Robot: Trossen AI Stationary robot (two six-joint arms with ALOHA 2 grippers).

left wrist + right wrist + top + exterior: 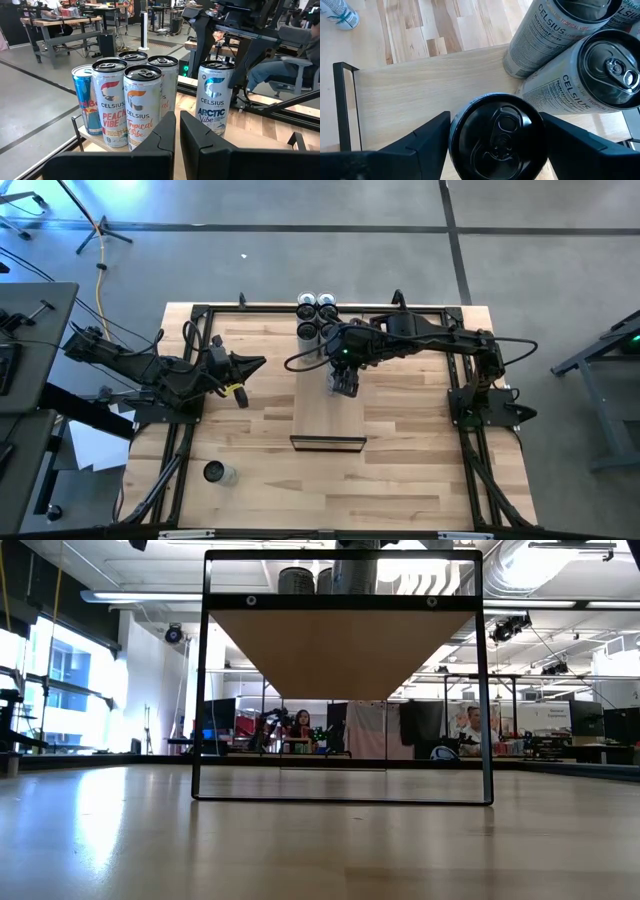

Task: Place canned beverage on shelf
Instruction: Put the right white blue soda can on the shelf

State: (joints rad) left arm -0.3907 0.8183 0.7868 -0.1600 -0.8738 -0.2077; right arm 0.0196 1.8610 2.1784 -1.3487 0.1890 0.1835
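Observation:
The shelf [328, 415] is a long light-wood platform on a black frame in the middle of the table, with a dark near end edge [328, 443]. Several tall cans [318, 318] stand upright at its far end. They also show in the left wrist view [125, 100]. My right gripper [344, 383] is over the shelf's middle, shut on a white Arctic Vibe can [215, 97] with a dark top [497, 135]. My left gripper [258, 363] hangs shut and empty left of the shelf, pointing at the cans. My right gripper pinches the can's upper wall [454, 131] between its two fingers [427, 140], one on each opposite side just below the rim. The fingers come from above, pointing down. The can stands upright beside the other cans. Whether its base rests on the shelf is hidden.
One more can [217, 472] stands upright on the butcher-block table near the front left, and shows in the right wrist view [337, 12]. The near half of the shelf [420, 80] is bare wood. Black frame rails [180, 450] run along the table's sides.

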